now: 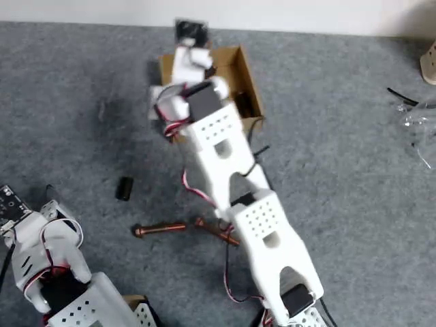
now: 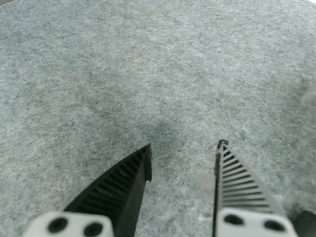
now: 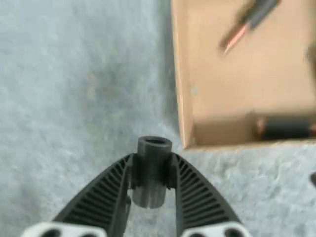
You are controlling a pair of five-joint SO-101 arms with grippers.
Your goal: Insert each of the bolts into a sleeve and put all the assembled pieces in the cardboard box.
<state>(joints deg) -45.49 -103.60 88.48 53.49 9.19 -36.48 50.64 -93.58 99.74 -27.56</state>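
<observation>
My right gripper [image 3: 152, 158] is shut on a black sleeve [image 3: 150, 170], held upright with its open end showing, just outside a corner of the cardboard box [image 3: 180, 98]. Inside the box lie two assembled pieces: one [image 3: 247, 22] far in, one [image 3: 289, 128] against the near wall. From above, the right arm [image 1: 218, 136] stretches up to the box [image 1: 251, 78]. Two copper bolts [image 1: 159, 229] [image 1: 216, 231] lie on the carpet, the second partly under that arm. Another black sleeve [image 1: 124, 189] lies left of them. My left gripper [image 2: 182, 150] is open over bare carpet.
Grey carpet covers the table. The left arm [image 1: 51, 252] sits at the lower left corner. Loose wires and clear plastic [image 1: 415, 112] lie at the far right edge. A pale object [image 1: 429, 63] is at the upper right.
</observation>
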